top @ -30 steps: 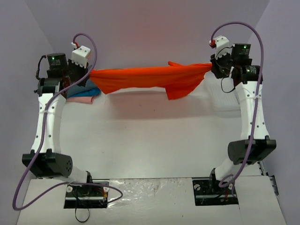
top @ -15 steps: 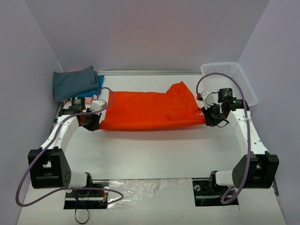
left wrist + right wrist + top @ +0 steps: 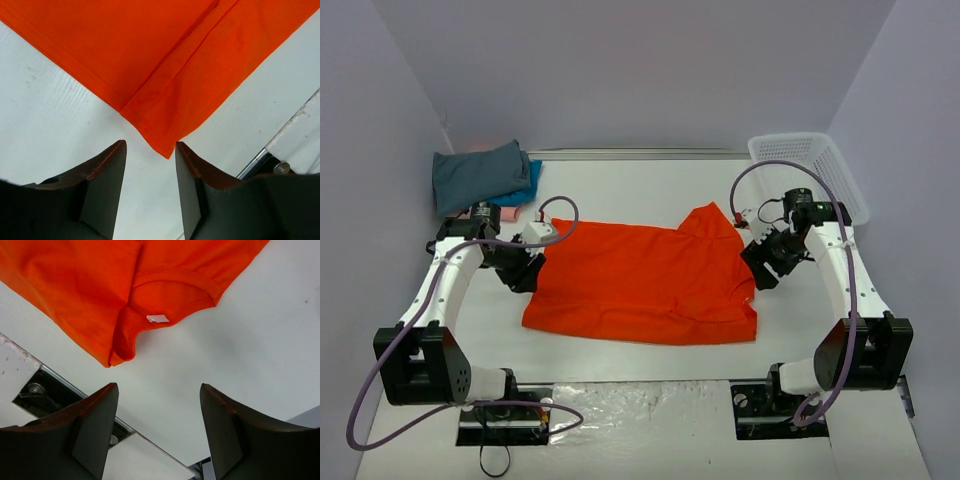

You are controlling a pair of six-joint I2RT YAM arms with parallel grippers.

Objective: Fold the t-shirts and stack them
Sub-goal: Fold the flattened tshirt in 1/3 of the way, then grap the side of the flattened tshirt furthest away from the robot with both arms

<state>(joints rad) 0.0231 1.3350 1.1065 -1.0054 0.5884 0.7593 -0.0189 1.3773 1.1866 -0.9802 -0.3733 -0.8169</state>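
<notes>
A bright orange t-shirt (image 3: 645,285) lies spread flat in the middle of the table. My left gripper (image 3: 528,272) sits at its left edge, open; in the left wrist view (image 3: 150,145) a hemmed corner of the orange shirt (image 3: 170,70) ends just ahead of the parted fingers, free of them. My right gripper (image 3: 762,268) is at the shirt's right edge, open and empty (image 3: 157,386); the collar with its white label (image 3: 158,318) lies ahead of it. Folded t-shirts are stacked at the back left: dark grey-teal (image 3: 475,175) on top, blue (image 3: 528,185) and pink (image 3: 510,212) showing beneath.
A white mesh basket (image 3: 810,170) stands at the back right, behind the right arm. Walls close the table on the left, back and right. Both arm bases (image 3: 505,415) sit on the near edge.
The shirt was held stretched in the air between both shut grippers; the arms brought it down and toward the near edge, laid it flat, and both grippers opened and let go.
</notes>
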